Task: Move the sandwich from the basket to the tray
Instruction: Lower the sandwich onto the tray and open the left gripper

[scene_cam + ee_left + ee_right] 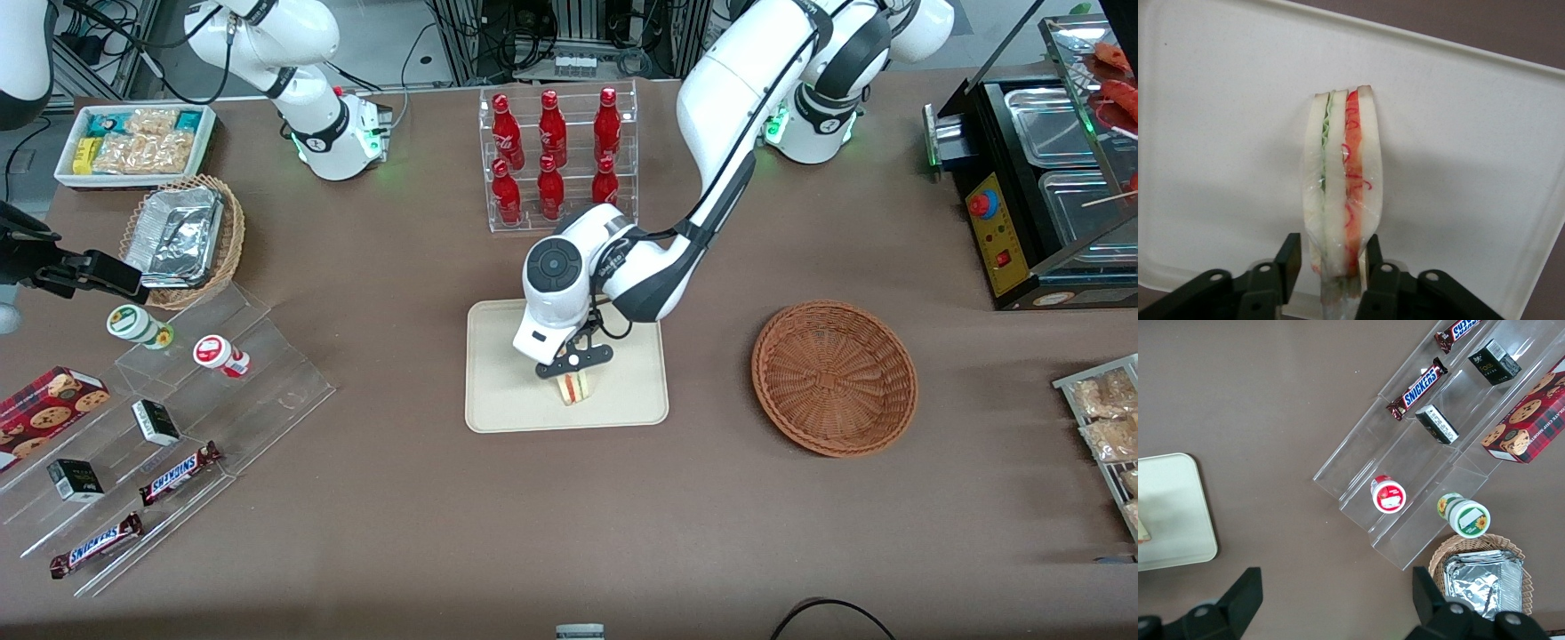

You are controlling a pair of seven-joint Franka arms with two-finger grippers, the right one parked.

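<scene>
Now the left arm's gripper [1328, 261] pinches the plastic-wrapped triangular white-bread sandwich [1341, 180] edge-up, seemingly just above the cream rectangular tray [1471, 133].

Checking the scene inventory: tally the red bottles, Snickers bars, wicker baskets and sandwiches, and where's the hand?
Red bottles: 6
Snickers bars: 2
Wicker baskets: 2
Sandwich: 1, gripped by the hand over the tray
Total: 11

Front camera high overhead — wrist cameras look down, sharing the tray [498, 391].
</scene>
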